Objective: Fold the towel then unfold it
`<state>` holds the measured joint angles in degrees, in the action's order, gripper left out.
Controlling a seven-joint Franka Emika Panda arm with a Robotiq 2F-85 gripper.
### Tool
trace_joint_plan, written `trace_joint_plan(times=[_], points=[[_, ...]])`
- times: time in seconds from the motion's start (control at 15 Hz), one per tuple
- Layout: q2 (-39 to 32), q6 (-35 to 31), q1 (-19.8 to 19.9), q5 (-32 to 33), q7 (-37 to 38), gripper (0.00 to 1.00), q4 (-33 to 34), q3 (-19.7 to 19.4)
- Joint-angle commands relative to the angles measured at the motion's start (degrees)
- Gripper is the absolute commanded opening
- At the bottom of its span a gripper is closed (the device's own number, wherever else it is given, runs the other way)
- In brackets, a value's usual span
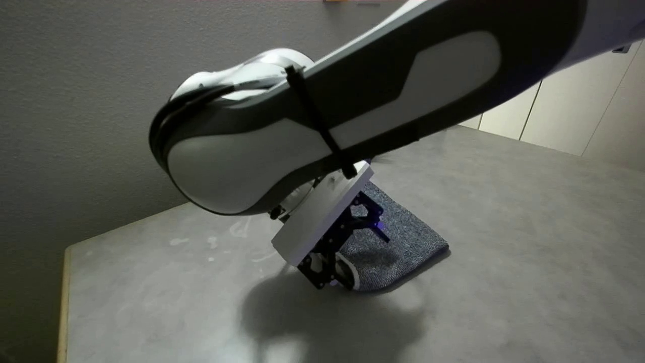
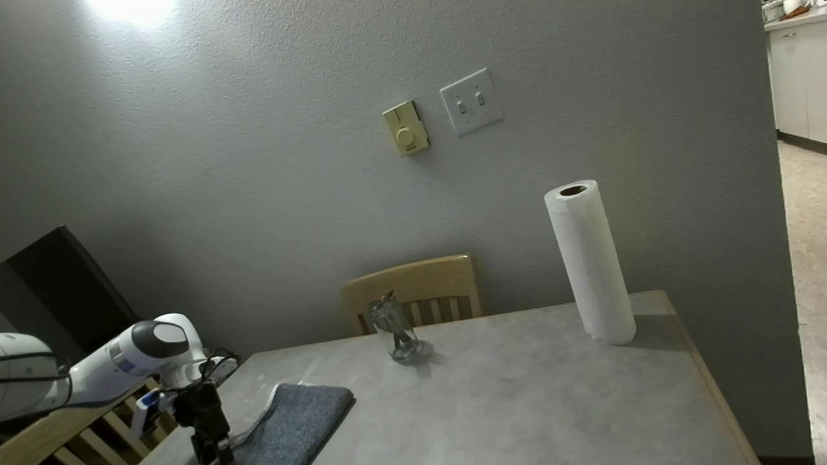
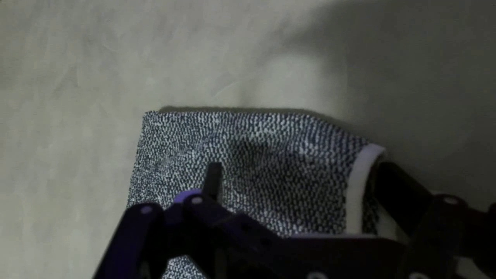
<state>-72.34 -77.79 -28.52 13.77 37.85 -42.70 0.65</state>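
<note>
Below your gripper (image 3: 298, 169), fingers (image 3: 213, 180) spread wide and holding nothing, a nubbly, speckled grey-blue towel (image 1: 410, 239) looks folded on the grey table (image 1: 514, 242). Its white edge (image 3: 355, 193) arches up beside one finger.

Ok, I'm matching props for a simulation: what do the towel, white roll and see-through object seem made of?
Towel: matte textile, fibre uncertain; speckled, nubby weave shows. White roll: probably matte paper, going by its hollow core. See-through object: glass or plastic, apparently glossy; background shows through.
</note>
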Motion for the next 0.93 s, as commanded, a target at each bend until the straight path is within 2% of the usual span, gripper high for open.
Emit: trace_joint_plan(times=[0.0,0.87], points=[[1.16,-0.08,-0.57,0.89,1.8,1.0,-2.56,-0.92],[1.82,8.36,-2.74,1.58,4.9,1.0,-1.56,-1.48]])
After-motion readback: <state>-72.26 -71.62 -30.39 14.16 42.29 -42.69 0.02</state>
